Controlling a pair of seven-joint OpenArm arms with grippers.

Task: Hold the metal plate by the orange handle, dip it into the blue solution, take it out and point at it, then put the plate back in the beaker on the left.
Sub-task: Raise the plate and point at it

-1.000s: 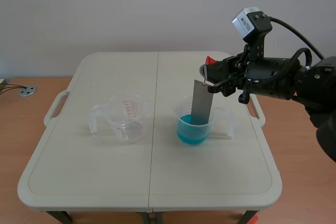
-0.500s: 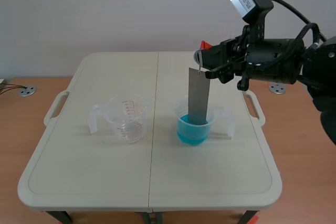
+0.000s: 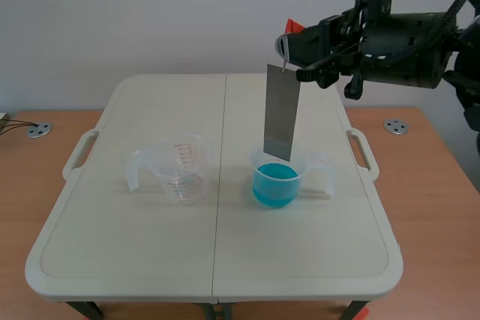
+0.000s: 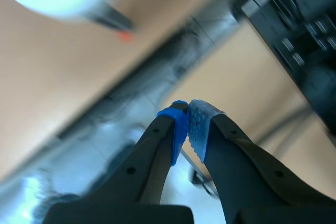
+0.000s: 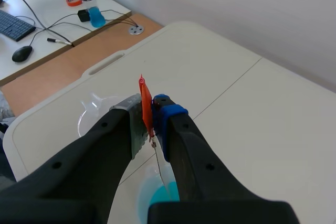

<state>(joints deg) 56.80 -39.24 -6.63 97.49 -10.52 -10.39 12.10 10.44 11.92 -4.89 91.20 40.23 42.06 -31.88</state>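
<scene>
Lifted higher than a second ago, the right tool stays clamped on the orange handle. The metal plate now hangs upright, its lower edge just above the blue solution in the right beaker. The left tool has its pads together on nothing. The empty left beaker stands apart on the counter.

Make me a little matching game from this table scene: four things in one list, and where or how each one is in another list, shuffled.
Things:
1. metal plate
2. orange handle
3. left beaker
4. right beaker

States:
A. holds blue liquid
B. clear, red scale marks, no blue liquid
C. pinched in the right gripper
D. grey, hangs upright

Pairs: 1-D, 2-C, 3-B, 4-A
</scene>
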